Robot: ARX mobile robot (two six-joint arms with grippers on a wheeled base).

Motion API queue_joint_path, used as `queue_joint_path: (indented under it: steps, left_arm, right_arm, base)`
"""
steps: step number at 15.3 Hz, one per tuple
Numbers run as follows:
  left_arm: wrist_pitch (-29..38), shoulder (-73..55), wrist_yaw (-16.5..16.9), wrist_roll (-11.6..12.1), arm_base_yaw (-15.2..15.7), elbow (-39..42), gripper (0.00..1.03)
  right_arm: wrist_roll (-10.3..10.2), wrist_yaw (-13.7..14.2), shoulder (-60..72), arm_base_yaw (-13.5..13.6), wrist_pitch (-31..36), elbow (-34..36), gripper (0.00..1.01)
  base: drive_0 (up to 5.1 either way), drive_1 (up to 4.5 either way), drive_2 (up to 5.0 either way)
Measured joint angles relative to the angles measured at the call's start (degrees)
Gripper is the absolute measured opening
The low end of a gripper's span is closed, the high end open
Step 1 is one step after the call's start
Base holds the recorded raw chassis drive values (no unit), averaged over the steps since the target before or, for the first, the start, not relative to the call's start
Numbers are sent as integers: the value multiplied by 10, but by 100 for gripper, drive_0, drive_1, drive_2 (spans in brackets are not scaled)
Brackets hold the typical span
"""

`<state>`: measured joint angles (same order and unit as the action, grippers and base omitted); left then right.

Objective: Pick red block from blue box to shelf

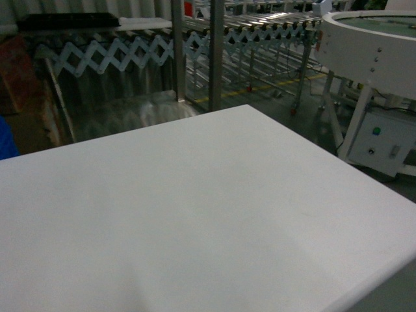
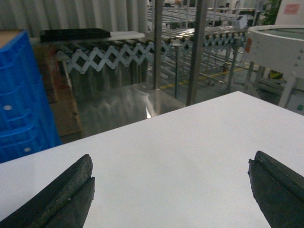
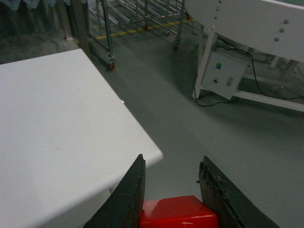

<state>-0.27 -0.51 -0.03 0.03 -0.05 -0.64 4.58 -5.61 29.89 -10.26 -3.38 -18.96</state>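
Head view: one white table (image 1: 195, 214), no arms showing; steel shelf (image 1: 216, 52) uprights far behind.
Left wrist: left gripper (image 2: 171, 190) spread wide over table, nothing held; one blue crate (image 2: 23, 95) far left.
Right wrist: right gripper (image 3: 172, 190) clenched on one red block (image 3: 178, 213), just off table's near-right corner, above floor.

The left gripper (image 2: 171, 190) stands wide apart, its dark fingers (image 2: 61, 199) at 7 and 5 o'clock in its wrist view. The right gripper (image 3: 173, 194) is clamped on the red block (image 3: 178, 213), fingers (image 3: 128, 199) at 6 o'clock.
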Motion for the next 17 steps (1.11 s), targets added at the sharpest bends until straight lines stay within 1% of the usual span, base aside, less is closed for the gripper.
queue_joint_path:
  steps: [8, 11, 17]
  left_arm:
    - [0, 0, 2, 0, 0, 0, 98]
    - [0, 0, 0, 0, 0, 0, 98]
    - [-1, 0, -2, 0, 0, 0, 98]
  right_arm:
    - [0, 0, 0, 1, 2, 0, 28]
    - [0, 0, 0, -2, 2, 1, 28]
    - [0, 0, 2, -2, -1, 1, 28]
  base:
    - [283, -129, -580]
    - [-140, -140, -140]
    - [308, -431, -431]
